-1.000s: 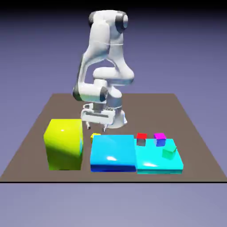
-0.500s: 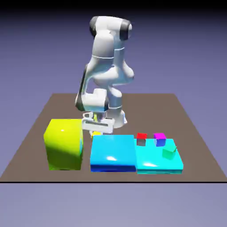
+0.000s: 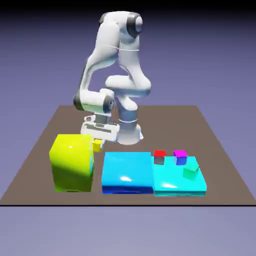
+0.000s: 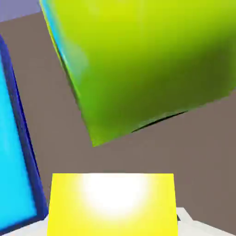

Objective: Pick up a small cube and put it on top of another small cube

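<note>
Where the big yellow-green block (image 3: 71,162) stands at the exterior view's left, the gripper (image 3: 98,142) pinches the small yellow cube (image 3: 97,145) just beside its top corner, seemingly clear of the table (image 3: 220,150); rightward, the magenta-topped cube (image 3: 180,157) sits on the cyan slab (image 3: 175,185).

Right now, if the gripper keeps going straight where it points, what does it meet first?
Probably the brown table: it lies straight ahead of the gripper, shut on the small yellow cube. Depth is unclear; brown table lies below.
</note>
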